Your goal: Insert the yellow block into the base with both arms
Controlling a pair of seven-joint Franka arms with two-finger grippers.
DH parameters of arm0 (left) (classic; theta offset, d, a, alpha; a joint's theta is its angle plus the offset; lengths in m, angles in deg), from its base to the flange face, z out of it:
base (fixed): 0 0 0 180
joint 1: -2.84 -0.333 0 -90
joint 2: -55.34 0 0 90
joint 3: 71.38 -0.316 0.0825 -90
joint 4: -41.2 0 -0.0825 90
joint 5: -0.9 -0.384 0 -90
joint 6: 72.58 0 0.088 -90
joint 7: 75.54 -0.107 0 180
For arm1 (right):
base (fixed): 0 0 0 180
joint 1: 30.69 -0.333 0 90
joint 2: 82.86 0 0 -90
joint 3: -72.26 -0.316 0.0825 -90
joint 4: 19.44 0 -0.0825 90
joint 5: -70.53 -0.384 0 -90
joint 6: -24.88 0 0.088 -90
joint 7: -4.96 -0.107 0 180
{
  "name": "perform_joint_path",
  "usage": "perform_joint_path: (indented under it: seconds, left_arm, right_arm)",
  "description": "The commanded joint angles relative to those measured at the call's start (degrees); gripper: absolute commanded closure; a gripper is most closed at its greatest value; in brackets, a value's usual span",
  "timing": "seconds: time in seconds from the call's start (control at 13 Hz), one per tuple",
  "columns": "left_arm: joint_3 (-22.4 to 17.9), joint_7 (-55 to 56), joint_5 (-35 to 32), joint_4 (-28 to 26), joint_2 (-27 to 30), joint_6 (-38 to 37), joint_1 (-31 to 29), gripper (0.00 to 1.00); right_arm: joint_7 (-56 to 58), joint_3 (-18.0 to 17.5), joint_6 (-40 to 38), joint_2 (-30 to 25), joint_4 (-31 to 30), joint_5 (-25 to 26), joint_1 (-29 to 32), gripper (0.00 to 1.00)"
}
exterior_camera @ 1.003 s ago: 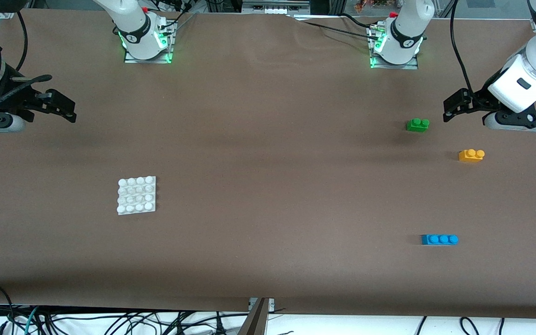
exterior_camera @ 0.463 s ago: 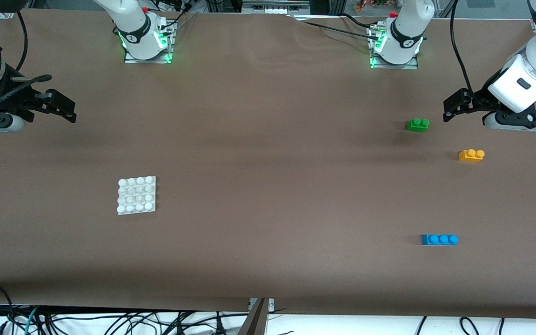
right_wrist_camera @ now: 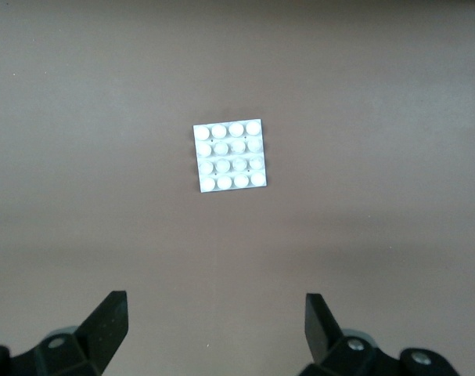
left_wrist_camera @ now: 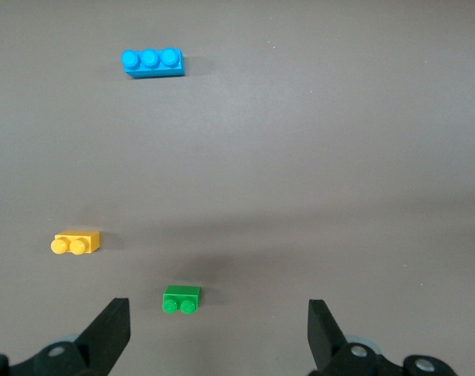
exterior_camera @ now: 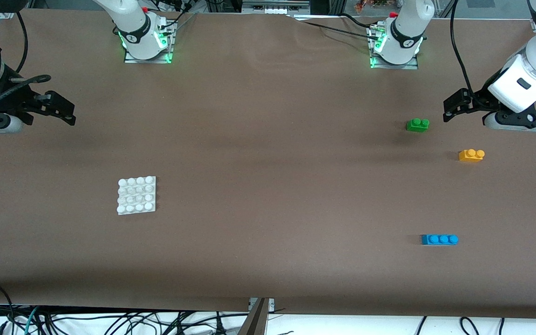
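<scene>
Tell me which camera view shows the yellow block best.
The left wrist view: the yellow block shows larger there, its two studs distinct. The front view shows it small, at the left arm's end. The right wrist view misses it.

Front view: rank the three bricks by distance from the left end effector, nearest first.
From the left end effector, open, at the left arm's end of the table:
1. Green brick, nearest, beside it.
2. Yellow block, somewhat nearer the front camera.
3. Blue brick, farthest, nearest the front camera.

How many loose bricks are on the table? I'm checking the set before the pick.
3, all toward the left arm's end: green brick farthest from the camera, yellow block next, blue brick nearest. None looks hidden.
</scene>
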Motion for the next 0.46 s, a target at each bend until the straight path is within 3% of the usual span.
perform_joint_path:
  seconds: [0.0,0.39]
  left_arm:
    - [0.3,0.8,-1.3,1.8,-1.0,-0.4,0.2,0.00]
    - [0.3,0.8,-1.1,1.8,-1.0,-0.4,0.2,0.00]
  right_arm:
    - [-0.6,0.3,0.1,-0.1,0.6,-0.7,0.1,0.00]
    - [0.2,0.0,0.1,1.8,0.4,-0.7,-0.2,0.00]
